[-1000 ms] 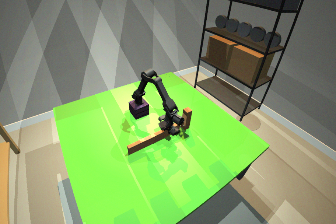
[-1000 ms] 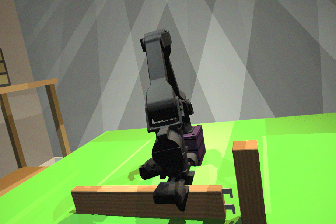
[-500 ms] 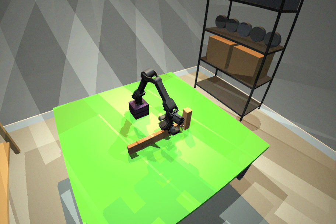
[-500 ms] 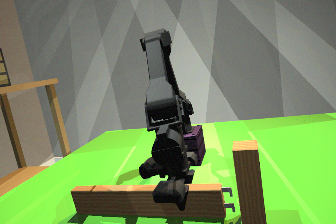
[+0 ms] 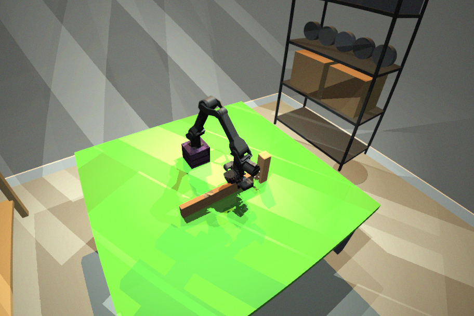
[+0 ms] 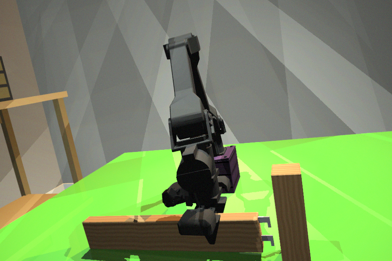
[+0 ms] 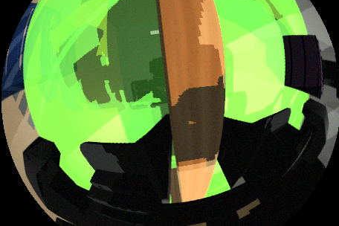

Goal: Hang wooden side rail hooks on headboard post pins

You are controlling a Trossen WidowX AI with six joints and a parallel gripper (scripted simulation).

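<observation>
The wooden side rail (image 5: 206, 200) (image 6: 136, 235) (image 7: 191, 61) lies lengthwise toward the headboard post (image 5: 264, 167) (image 6: 289, 213), on edge and almost level. My gripper (image 5: 240, 182) (image 6: 210, 215) (image 7: 183, 116) is shut on the rail, nearer its hook end, one finger on each side. The upper steel hook (image 6: 265, 220) and lower steel hook (image 6: 269, 239) stick out from the rail's end, with tips down. In the exterior view a gap shows between them and the upright post. The slot and pins are hidden. How high the hook end is off the table cannot be told.
The arm's purple base block (image 5: 196, 155) (image 6: 233, 169) (image 7: 302, 61) stands behind the rail on the bright green table (image 5: 126, 189) (image 6: 348, 188). A tall shelf with boxes and round weights stands beyond the table. The post stands just past the rail's hook end.
</observation>
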